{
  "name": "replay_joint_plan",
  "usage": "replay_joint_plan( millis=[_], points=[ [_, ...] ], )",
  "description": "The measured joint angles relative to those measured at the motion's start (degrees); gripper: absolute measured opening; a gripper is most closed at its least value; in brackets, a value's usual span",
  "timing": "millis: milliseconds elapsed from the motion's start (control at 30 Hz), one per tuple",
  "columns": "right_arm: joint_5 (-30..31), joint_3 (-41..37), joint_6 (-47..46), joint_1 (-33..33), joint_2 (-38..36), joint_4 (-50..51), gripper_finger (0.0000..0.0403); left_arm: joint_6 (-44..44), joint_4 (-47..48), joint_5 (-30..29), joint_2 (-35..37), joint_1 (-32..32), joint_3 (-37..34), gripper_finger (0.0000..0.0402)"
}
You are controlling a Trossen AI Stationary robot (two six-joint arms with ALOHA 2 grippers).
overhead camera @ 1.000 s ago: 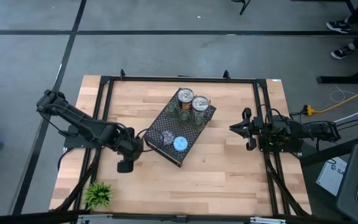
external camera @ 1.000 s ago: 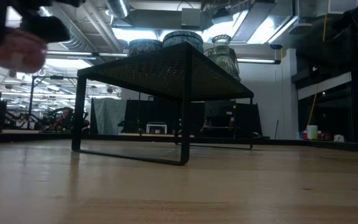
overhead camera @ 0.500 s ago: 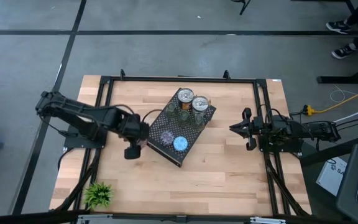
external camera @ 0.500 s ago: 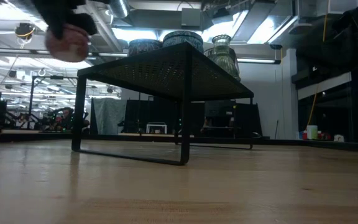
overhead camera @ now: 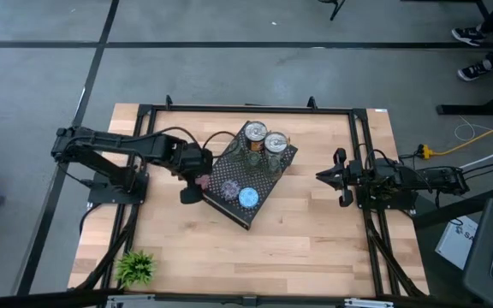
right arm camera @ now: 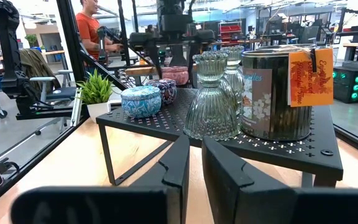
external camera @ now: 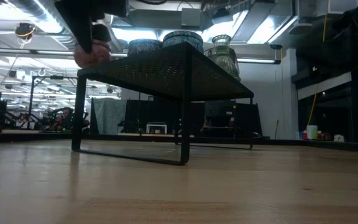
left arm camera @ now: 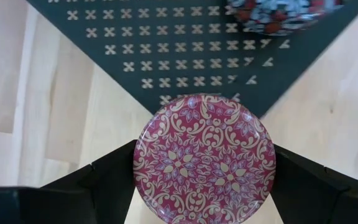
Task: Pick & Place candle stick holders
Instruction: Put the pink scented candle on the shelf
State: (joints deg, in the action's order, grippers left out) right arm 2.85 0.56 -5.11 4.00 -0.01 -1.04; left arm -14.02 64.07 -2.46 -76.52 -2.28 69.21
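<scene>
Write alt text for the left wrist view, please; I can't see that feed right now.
The left gripper holds a round pink candle holder with a floral lid between its dark fingers, just off a corner of the black perforated stand. Another patterned holder sits on the stand beyond.

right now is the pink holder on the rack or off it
Off it: the pink holder sits gripped in the left tool, at the black rack's corner.
</scene>
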Motion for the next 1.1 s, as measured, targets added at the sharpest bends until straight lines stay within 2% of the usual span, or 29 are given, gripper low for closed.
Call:
replay_joint_plan(
  millis=[200, 567, 1100],
  points=[
    [0.0, 0.0, 0.0, 0.0, 0.0, 0.0, 0.0048, 3.2, -0.5, 0.3, -2.5, 1.3, 0.1, 0.0308],
    [0.0, 0.0, 0.0, 0.0, 0.0, 0.0, 0.0048, 12.1, -3.4, 0.4, -4.3, 1.3, 5.1, 0.0308],
    [0.0, 0.0, 0.0, 0.0, 0.0, 0.0, 0.0048, 14.4, -4.1, 0.4, -9.0, 1.3, 5.1, 0.0308]
  ],
)
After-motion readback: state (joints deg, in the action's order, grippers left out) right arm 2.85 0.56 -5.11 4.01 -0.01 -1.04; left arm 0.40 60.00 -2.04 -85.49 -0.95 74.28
